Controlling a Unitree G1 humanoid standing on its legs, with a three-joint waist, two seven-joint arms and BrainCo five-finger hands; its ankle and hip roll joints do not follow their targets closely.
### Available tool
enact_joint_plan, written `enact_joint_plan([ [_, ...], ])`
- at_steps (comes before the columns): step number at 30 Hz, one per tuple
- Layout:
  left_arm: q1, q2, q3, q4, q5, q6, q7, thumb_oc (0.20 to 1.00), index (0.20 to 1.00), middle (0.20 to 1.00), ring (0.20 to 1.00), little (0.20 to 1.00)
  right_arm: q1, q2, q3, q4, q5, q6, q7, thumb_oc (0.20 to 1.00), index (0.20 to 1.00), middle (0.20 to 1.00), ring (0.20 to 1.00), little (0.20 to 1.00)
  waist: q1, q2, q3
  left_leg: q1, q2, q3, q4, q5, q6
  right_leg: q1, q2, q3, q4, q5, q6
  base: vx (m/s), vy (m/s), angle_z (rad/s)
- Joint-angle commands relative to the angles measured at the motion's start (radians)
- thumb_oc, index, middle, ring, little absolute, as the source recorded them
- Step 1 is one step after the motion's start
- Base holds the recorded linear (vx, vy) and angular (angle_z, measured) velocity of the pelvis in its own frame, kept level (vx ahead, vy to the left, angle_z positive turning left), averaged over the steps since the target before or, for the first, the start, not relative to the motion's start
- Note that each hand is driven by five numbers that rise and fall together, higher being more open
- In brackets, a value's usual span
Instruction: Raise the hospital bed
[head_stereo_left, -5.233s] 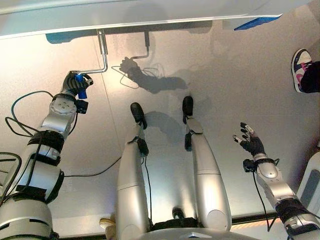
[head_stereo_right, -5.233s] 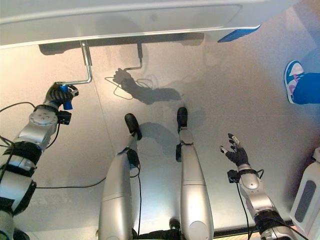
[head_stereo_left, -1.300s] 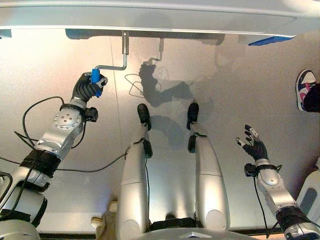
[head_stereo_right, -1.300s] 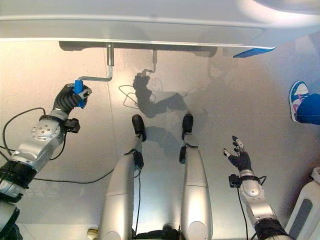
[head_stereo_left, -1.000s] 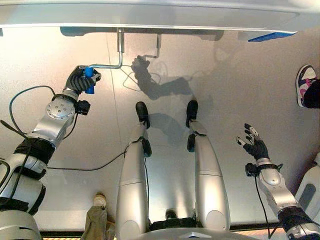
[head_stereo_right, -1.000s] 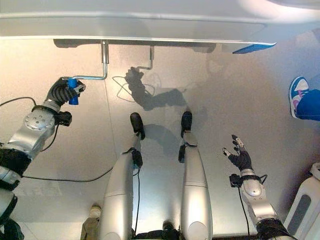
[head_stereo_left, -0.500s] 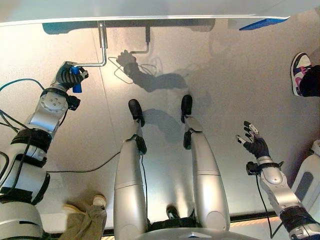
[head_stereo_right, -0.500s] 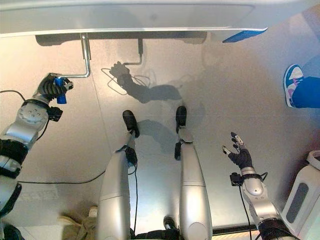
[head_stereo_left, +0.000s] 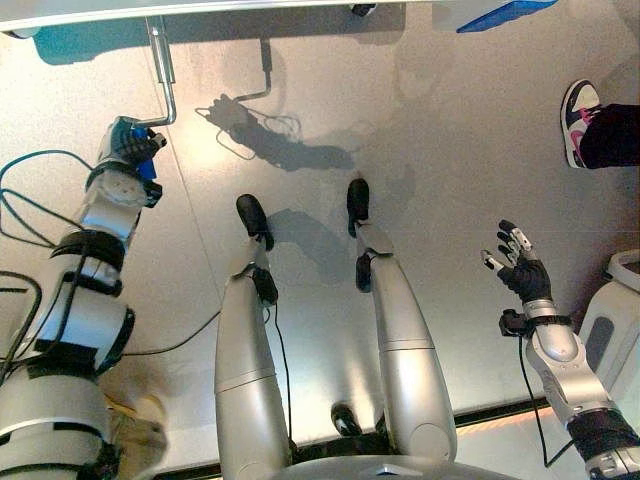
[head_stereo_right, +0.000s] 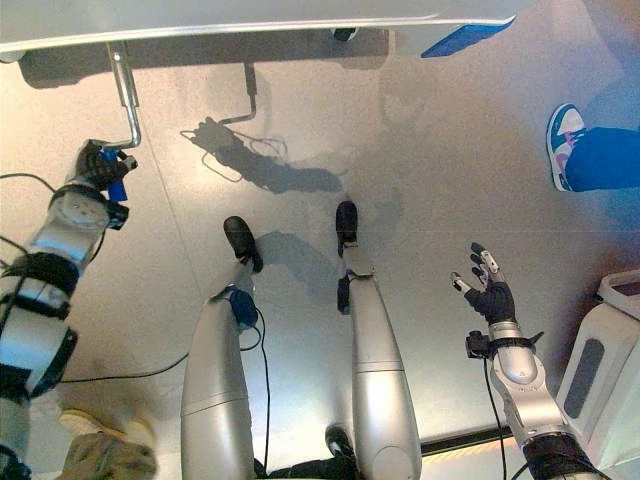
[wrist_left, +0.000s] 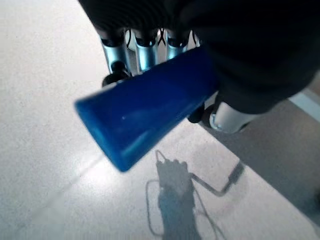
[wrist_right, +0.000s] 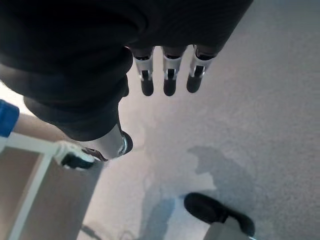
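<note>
Your left robot hand (head_stereo_left: 131, 141) sits in the upper left of the left eye view, fingers curled tight round the blue grip (head_stereo_left: 148, 166) of the bed crank (head_stereo_left: 163, 76). The crank is a bent metal rod: its straight part runs down from under the hospital bed (head_stereo_left: 90, 12), whose pale edge lies along the top of the frame, then bends sideways into your hand. In the left wrist view the blue grip (wrist_left: 150, 102) pokes out past the fingers (wrist_left: 141, 53), with the dark cover of the hand wrapped over its near end; the grip is tilted, its free end aimed at the grey floor (wrist_left: 45, 100). A blue patch (head_stereo_left: 505, 12) of the bed shows at the top right of the frame, well apart from the crank. Your right robot hand (head_stereo_right: 490, 296) hangs in the lower right of the right eye view, fingers spread and relaxed, holding nothing and touching nothing, over bare floor (head_stereo_right: 440, 170). The right wrist view shows its fingers (wrist_right: 170, 75) straight in a row with the thumb off to one side. A person's shoe (head_stereo_left: 577, 120) and dark trouser leg show at the right edge of the left eye view, near the top, well apart from both hands. A white unit (head_stereo_right: 605, 370) stands at the right edge low down, just beside your right arm. Another shoe and trouser cuff (head_stereo_right: 100, 440) show at the lower left corner.
</note>
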Motion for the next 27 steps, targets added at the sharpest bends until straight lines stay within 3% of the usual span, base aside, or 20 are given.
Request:
enact_joint_plan([
  [1, -0.010, -0.027, -0.003, 0.032, 0.042, -0.008, 0.016, 0.200, 0.200, 0.200, 0.200, 0.200, 0.050, -0.025, 0.032, -0.044, 0.042, -0.039, -0.006, 1.000, 1.000, 1.000, 1.000, 1.000, 0.001, -0.029, -0.022, 0.045, -0.011, -0.045, 0.103, -0.130, -0.014, 0.041, -0.066, 0.014, -0.015, 0.017, 0.104, 0.00, 0.000, 0.00],
  [6, -0.026, -0.182, -0.005, 0.033, 0.002, -0.016, 0.023, 0.200, 0.200, 0.200, 0.200, 0.200, 0.015, -0.020, 0.068, -0.044, 0.051, -0.037, -0.018, 1.000, 1.000, 1.000, 1.000, 1.000, -0.013, -0.044, -0.022, 0.048, -0.009, -0.044, 0.097, -0.127, -0.016, 0.038, -0.061, 0.016, -0.017, 0.020, 0.102, 0.00, -0.001, -0.01],
  [17, -0.086, -0.348, -0.035, 0.038, -0.023, -0.020, 0.032, 0.200, 0.200, 0.200, 0.200, 0.200, -0.010, -0.019, 0.091, -0.026, 0.056, -0.034, -0.028, 1.000, 1.000, 1.000, 1.000, 1.000, -0.034, -0.060, -0.022, 0.052, -0.003, -0.042, 0.090, -0.123, -0.020, 0.034, -0.057, 0.020, -0.019, 0.026, 0.100, 0.00, -0.003, -0.01],
  [22, -0.106, -0.442, -0.064, -0.048, -0.131, -0.073, 0.019, 0.200, 0.200, 0.200, 0.200, 0.200, -0.026, -0.011, 0.099, 0.002, 0.066, -0.035, -0.038, 1.000, 1.000, 1.000, 1.000, 1.000, -0.036, -0.058, -0.022, 0.063, -0.007, -0.041, 0.072, -0.115, -0.021, 0.039, -0.055, 0.020, -0.023, 0.031, 0.099, -0.01, -0.018, 0.03],
  [27, -0.078, -0.509, -0.120, -0.278, -0.325, -0.162, 0.009, 0.200, 0.200, 0.200, 0.200, 0.200, -0.030, -0.008, 0.078, 0.033, 0.064, -0.037, -0.061, 1.000, 1.000, 1.000, 1.000, 1.000, -0.023, -0.034, -0.022, 0.086, -0.023, -0.040, 0.028, -0.096, -0.024, 0.056, -0.069, 0.013, -0.039, 0.038, 0.100, -0.01, -0.018, 0.09],
])
